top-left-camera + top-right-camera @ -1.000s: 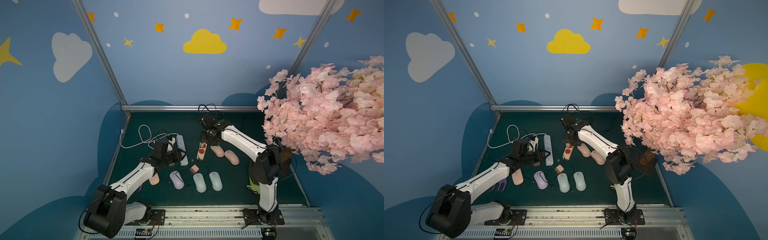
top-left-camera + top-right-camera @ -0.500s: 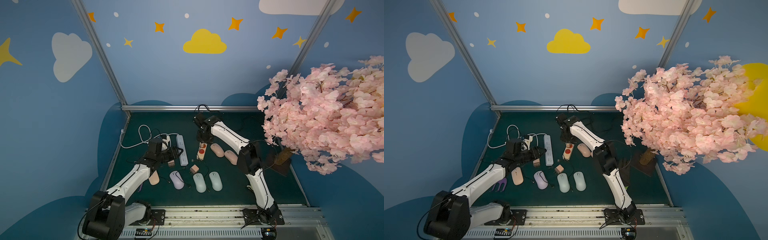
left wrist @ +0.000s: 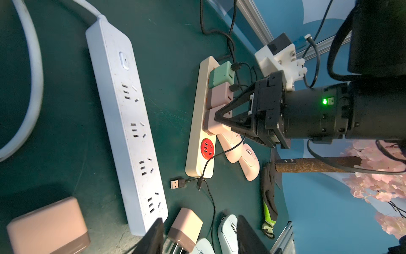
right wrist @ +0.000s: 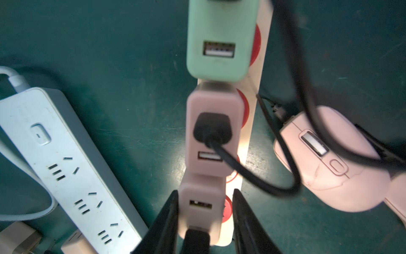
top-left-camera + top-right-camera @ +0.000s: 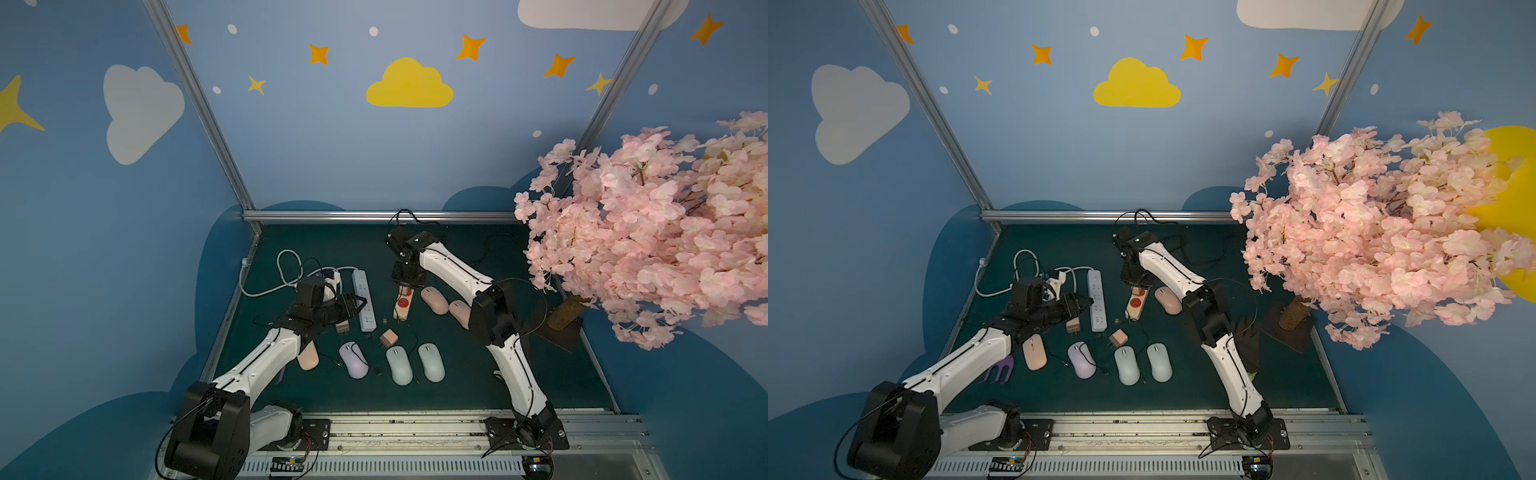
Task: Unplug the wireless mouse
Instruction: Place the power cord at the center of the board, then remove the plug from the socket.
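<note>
Your left tool (image 3: pixel 200 218) hangs open over the tabletop (image 3: pixel 66 165), a loose charger (image 3: pixel 186 226) below its jaws and the white strip (image 3: pixel 123 123) just beside it. Farther out, your right tool (image 4: pixel 205 192) is open astride the pink charger (image 4: pixel 201 211) on the beige strip (image 3: pixel 192 162), one finger (image 4: pixel 167 220) touching it. The pink mouse (image 4: pixel 329 176) lies just beside that tool, a black cable (image 4: pixel 277 110) at its front.

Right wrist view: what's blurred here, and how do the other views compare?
Right wrist view: black cable in the foreground is smeared, green charger slightly soft; left wrist view: white power strip sharp, pink charger at the frame edge blurred; both top views: table dim, walls brighter, frame posts splayed by the wide lens.
</note>
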Robot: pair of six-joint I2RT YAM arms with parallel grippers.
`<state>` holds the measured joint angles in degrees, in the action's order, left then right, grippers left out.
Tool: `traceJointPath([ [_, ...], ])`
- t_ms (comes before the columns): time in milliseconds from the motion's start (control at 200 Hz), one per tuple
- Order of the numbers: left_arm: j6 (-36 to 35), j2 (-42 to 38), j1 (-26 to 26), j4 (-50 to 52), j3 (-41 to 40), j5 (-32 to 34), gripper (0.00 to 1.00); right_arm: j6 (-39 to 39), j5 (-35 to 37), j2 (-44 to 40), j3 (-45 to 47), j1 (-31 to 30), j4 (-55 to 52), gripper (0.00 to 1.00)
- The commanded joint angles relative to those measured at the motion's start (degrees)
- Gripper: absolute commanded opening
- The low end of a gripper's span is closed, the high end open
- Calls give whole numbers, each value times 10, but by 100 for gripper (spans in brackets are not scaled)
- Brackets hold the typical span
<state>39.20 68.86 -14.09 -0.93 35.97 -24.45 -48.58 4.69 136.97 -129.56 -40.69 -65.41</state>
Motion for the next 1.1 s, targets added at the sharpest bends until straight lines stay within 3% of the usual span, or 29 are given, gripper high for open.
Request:
traceJointPath([
  [0, -7, -6, 3, -2, -2, -8, 52, 8, -4, 14, -17, 3, -23, 40],
  [380, -29, 11, 1, 54, 24, 27, 55, 42, -27, -14, -11, 10, -4, 16],
  [601, -59, 74, -33, 67, 81, 39, 67, 104, -162, -88, 135, 40, 152, 4],
  [731, -70, 127, -59, 66, 122, 50, 67, 128, -253, -133, 214, 65, 246, 0],
  [896, -81, 194, -91, 60, 174, 45, 64, 152, -304, -159, 262, 90, 274, 0],
  [1096, -85, 265, -106, 57, 223, 34, 63, 128, -379, -178, 338, 118, 360, 0],
])
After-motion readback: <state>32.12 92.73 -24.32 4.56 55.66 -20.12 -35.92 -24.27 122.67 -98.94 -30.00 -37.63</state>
